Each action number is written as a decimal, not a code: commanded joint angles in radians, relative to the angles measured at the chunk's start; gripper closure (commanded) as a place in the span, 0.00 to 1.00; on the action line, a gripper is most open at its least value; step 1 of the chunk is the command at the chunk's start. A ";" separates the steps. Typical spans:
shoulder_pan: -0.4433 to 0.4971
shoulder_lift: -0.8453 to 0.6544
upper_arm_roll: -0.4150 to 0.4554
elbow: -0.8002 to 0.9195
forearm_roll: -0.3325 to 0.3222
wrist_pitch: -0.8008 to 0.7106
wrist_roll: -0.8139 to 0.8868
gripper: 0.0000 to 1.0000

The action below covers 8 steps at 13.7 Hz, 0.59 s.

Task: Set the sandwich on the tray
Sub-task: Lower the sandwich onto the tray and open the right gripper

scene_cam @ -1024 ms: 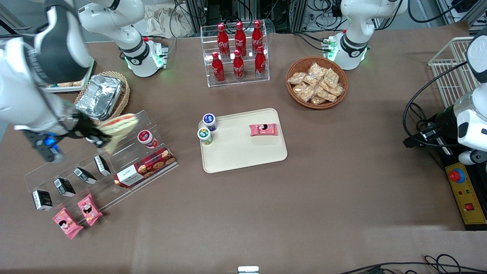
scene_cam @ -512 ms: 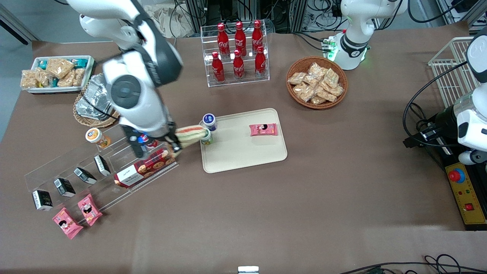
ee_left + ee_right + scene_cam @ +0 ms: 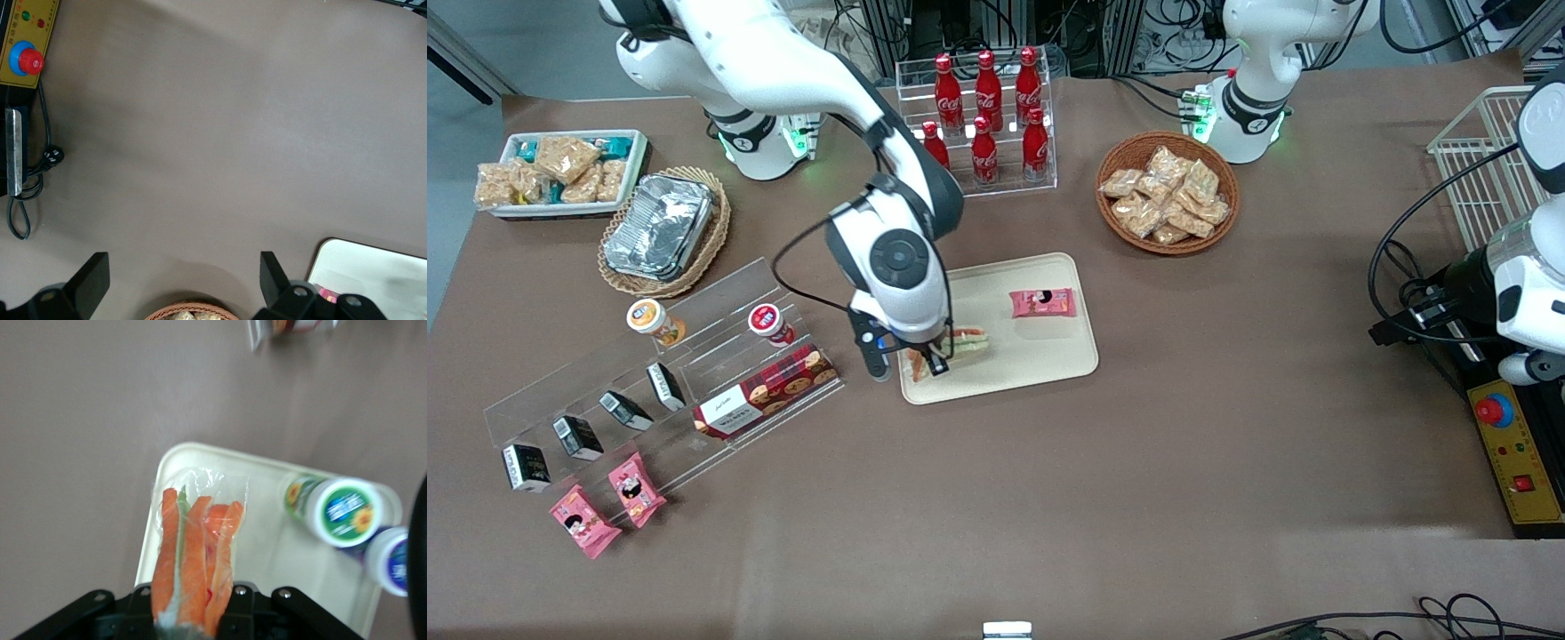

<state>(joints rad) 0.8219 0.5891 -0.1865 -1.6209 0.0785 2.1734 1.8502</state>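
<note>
My right gripper (image 3: 929, 354) is shut on the sandwich (image 3: 963, 340), a wrapped wedge with red and green filling, and holds it over the near corner of the cream-beige tray (image 3: 1049, 356) at the working arm's end. In the right wrist view the sandwich (image 3: 193, 563) hangs between the jaws (image 3: 190, 613) above the tray's corner (image 3: 150, 540). I cannot tell whether it touches the tray.
A pink snack packet (image 3: 1042, 303) lies on the tray. Two small capped cups (image 3: 343, 510) stand on the tray beside the sandwich, hidden under my arm in the front view. A clear display shelf with a biscuit box (image 3: 765, 391) stands close by. A cola rack (image 3: 983, 124) and snack basket (image 3: 1168, 191) stand farther off.
My right arm has swung from the display shelf to the tray with the sandwich in its gripper, and now holds it over the tray's near corner.
</note>
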 commanded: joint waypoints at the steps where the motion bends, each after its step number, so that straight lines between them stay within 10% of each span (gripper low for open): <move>1: 0.029 0.067 -0.005 0.029 0.018 0.072 0.107 1.00; 8: 0.049 0.127 0.041 0.029 0.018 0.189 0.222 1.00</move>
<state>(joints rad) 0.8592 0.6843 -0.1430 -1.6173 0.0786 2.3303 2.0460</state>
